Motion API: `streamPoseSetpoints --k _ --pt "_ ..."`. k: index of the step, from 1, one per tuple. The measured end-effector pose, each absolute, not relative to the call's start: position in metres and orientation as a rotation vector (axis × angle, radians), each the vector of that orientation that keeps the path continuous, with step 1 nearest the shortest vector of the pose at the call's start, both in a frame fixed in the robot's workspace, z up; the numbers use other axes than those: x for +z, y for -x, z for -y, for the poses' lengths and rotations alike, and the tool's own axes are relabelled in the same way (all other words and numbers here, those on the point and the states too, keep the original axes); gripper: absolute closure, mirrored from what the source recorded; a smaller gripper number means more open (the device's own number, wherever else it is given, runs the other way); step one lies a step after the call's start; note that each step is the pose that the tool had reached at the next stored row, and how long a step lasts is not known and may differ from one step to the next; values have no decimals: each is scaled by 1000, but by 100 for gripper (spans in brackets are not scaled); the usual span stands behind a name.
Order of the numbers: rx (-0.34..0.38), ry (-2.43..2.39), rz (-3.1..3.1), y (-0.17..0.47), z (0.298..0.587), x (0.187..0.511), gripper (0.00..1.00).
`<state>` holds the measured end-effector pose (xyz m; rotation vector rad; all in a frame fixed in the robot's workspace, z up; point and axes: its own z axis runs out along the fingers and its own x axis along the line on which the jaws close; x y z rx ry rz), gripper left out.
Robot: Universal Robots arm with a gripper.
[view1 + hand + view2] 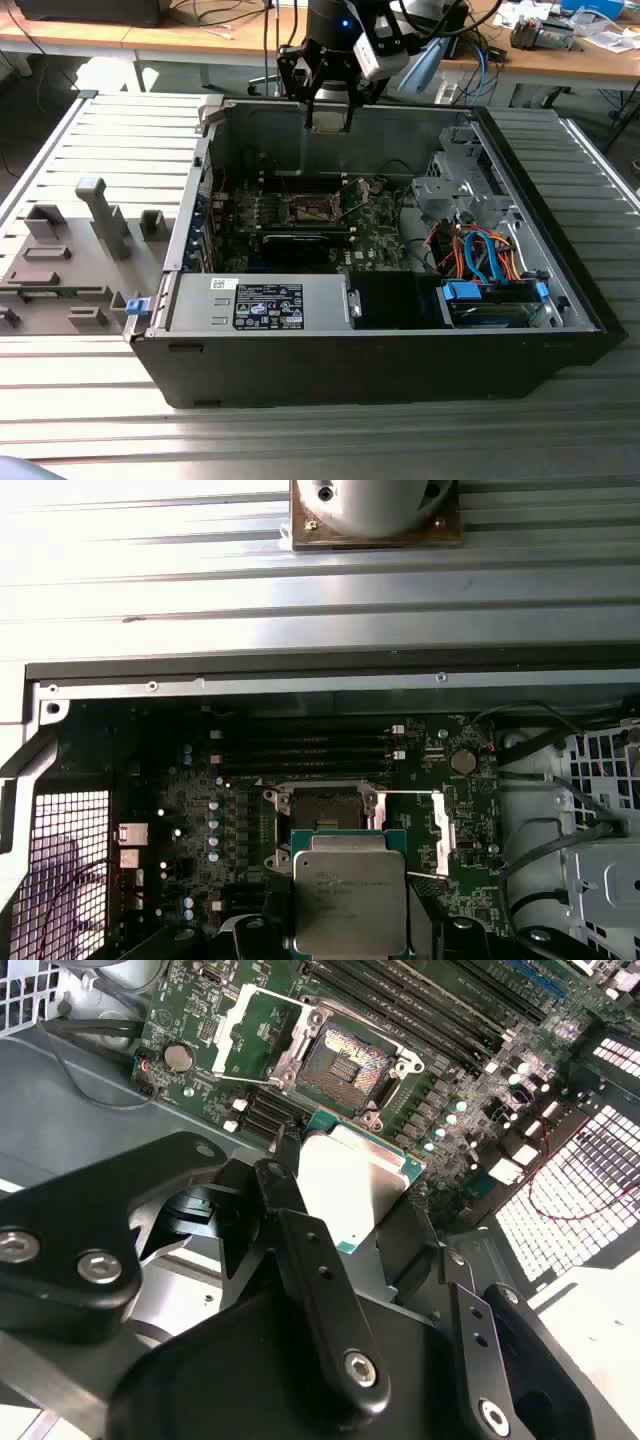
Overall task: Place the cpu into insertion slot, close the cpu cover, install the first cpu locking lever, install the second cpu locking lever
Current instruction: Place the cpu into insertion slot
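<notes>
Tool (pixel 350 1215) clamps cpu (pixel 350 900) near insertion slot (pixel 345 1060) — cpu cover (pixel 228 1032) open.

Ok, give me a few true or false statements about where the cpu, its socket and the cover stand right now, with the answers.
1. The gripper holds the cpu clamped by its edges. True.
2. The cpu sits in the insertion slot. False: the slot is empty with its contact field bare, and the cpu hangs above the board.
3. The cpu cover is swung open beside the slot. True.
4. The computer case stands upright with its side panel on. False: it lies flat with its open side up.
</notes>
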<state>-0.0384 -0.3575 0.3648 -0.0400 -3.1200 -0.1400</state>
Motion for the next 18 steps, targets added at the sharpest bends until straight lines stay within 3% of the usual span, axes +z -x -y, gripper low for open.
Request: streamPoseSetpoints --k 18 --pt "-140 40 3120 39 358 359 46"
